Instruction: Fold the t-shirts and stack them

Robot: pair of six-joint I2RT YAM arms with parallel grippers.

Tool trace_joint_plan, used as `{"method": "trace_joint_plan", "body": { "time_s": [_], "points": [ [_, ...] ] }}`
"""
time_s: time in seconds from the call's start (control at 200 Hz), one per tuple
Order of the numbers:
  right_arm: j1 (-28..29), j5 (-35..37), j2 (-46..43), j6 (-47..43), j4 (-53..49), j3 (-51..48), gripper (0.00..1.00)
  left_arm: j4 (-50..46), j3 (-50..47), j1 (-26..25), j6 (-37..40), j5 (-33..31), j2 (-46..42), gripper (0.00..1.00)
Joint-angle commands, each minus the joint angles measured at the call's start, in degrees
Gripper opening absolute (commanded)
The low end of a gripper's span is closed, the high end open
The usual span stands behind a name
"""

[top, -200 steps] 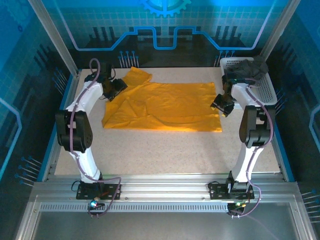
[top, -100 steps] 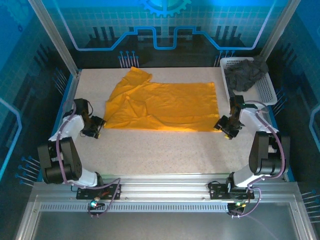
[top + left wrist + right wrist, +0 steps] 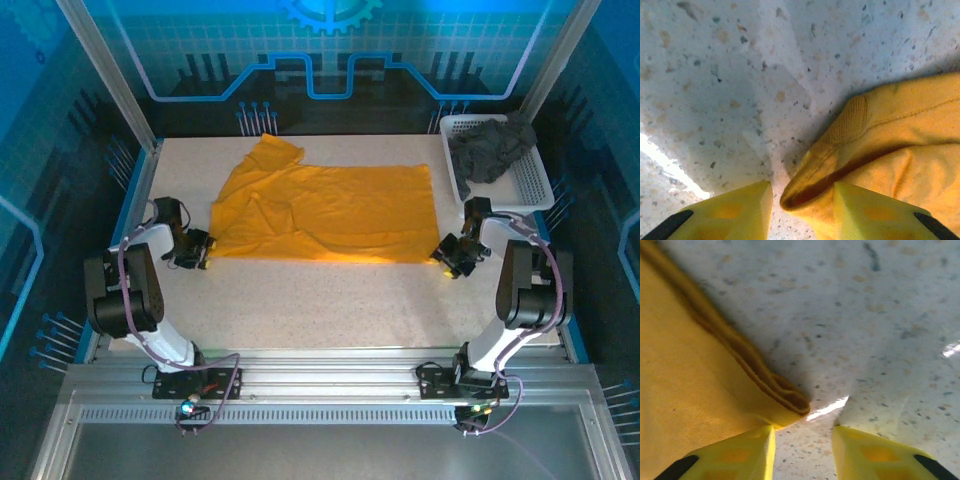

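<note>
Risking a missed or one-layer pinch at both near corners of the orange t-shirt [image 3: 325, 212], lying spread on the worktop [image 3: 330, 300]: right gripper [image 3: 802, 440] fingers [image 3: 735, 452] standing apart with the folded hem corner hugging one finger and the gap mostly over bare surface, left gripper [image 3: 802, 200] fingers [image 3: 740, 210] also apart with a rolled corner between them. Getting that hem detail from the wrist views, while catching the grey t-shirt [image 3: 492, 148] heaped in the basket [image 3: 535, 185] from the top view.
</note>
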Motion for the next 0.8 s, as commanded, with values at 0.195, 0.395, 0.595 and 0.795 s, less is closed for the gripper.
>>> {"method": "trace_joint_plan", "body": {
  "time_s": [0.195, 0.395, 0.595, 0.795],
  "points": [
    [1.1, 2.3, 4.8, 0.7, 0.2, 4.2, 0.06, 1.2, 1.7, 4.0, -0.9, 0.3, 0.2, 0.26],
    [2.0, 4.3, 5.5, 0.8, -1.3, 5.2, 0.00, 1.9, 2.2, 4.3, 0.5, 3.2, 0.6, 0.20],
    [2.4, 5.7, 5.7, -0.4, -3.1, 6.6, 0.00, -5.7, 1.1, 4.2, 1.4, 2.9, -2.0, 0.37],
    [2.4, 6.6, 5.9, -1.9, -4.2, 7.4, 0.00, -2.0, -2.0, 4.1, -2.1, 4.9, -1.3, 0.43]
  ]
}}
